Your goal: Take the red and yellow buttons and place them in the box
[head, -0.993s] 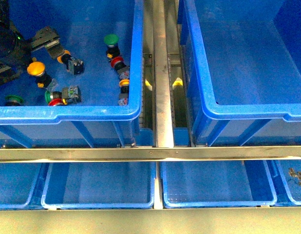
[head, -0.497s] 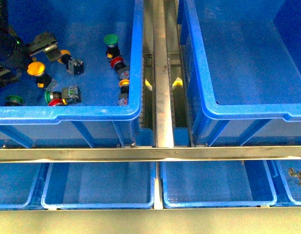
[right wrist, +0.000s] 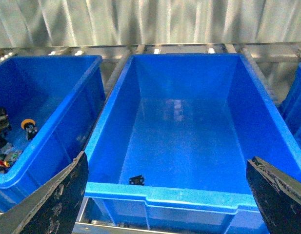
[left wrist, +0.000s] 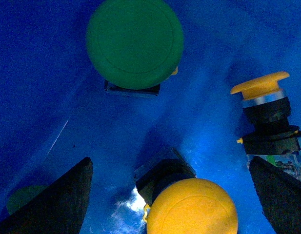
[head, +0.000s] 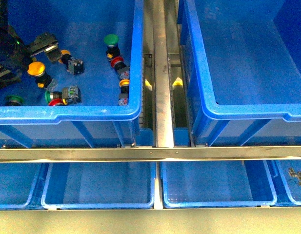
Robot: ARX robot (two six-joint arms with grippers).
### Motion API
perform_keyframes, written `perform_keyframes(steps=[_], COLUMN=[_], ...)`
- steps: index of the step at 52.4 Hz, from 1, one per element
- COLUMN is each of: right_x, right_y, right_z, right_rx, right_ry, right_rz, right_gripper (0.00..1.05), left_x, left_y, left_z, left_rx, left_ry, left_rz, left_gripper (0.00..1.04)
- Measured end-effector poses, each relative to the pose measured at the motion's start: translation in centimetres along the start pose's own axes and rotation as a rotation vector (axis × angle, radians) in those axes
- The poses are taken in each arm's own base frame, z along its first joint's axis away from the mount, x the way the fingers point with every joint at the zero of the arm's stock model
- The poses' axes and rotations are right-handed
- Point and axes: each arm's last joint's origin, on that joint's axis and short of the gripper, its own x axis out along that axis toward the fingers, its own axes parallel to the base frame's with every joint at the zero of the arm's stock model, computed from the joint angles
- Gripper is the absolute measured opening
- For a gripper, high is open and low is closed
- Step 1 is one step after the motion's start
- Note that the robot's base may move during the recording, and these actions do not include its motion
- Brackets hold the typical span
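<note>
My left gripper (head: 29, 59) hangs open in the left blue crate (head: 67, 113), straddling a yellow button (head: 35, 68). In the left wrist view that yellow button (left wrist: 191, 207) sits between the dark fingers (left wrist: 57, 204), untouched. A second yellow button (left wrist: 260, 85) lies on its side by the other finger. Further buttons lie in the crate: yellow (head: 124, 83), red (head: 117, 62) and red (head: 56, 102). The box (right wrist: 165, 195) stands to the right, below my open right gripper (right wrist: 167, 158), which holds nothing.
Green-capped switches (head: 110, 40) (head: 13, 100) lie among the buttons, one large in the left wrist view (left wrist: 134, 43). A small black piece (right wrist: 136, 180) lies in the box. A metal rail (head: 160, 73) separates the crates. Shallow blue trays (head: 99, 185) sit below a metal bar.
My left gripper has shifted slightly nearer and lower around the yellow button. The buttons have not moved.
</note>
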Motion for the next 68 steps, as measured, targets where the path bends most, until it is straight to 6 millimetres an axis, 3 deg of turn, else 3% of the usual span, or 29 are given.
perform_keyframes(steps=[8,13,20,46,53,68], right_x=[0.0,0.0,0.0,0.0,0.0,0.0], right_y=[0.0,0.0,0.0,0.0,0.0,0.0], right_z=[0.0,0.0,0.0,0.0,0.0,0.0], right_rx=[0.0,0.0,0.0,0.0,0.0,0.0], right_ry=[0.0,0.0,0.0,0.0,0.0,0.0], right_rz=[0.0,0.0,0.0,0.0,0.0,0.0], right_gripper=[0.98,0.98,0.98,0.98,0.98,0.98], left_x=[0.0,0.1,0.2,-0.1,-1.5,-7.1], left_y=[-0.1,-0.2,0.0,1.0,1.2,2.5], left_z=[0.3,0.5,0.4,1.3,2.4,6.0], left_rx=[-0.002,-0.003,-0.005,-0.026,-0.068,-0.237], left_ry=[-0.005,-0.006,0.002,0.024,0.026,0.012], left_rz=[-0.007,-0.008,-0.014,-0.035,-0.068,-0.154], left_gripper=[0.73,0.53,0.36,0.34,0.34,0.34])
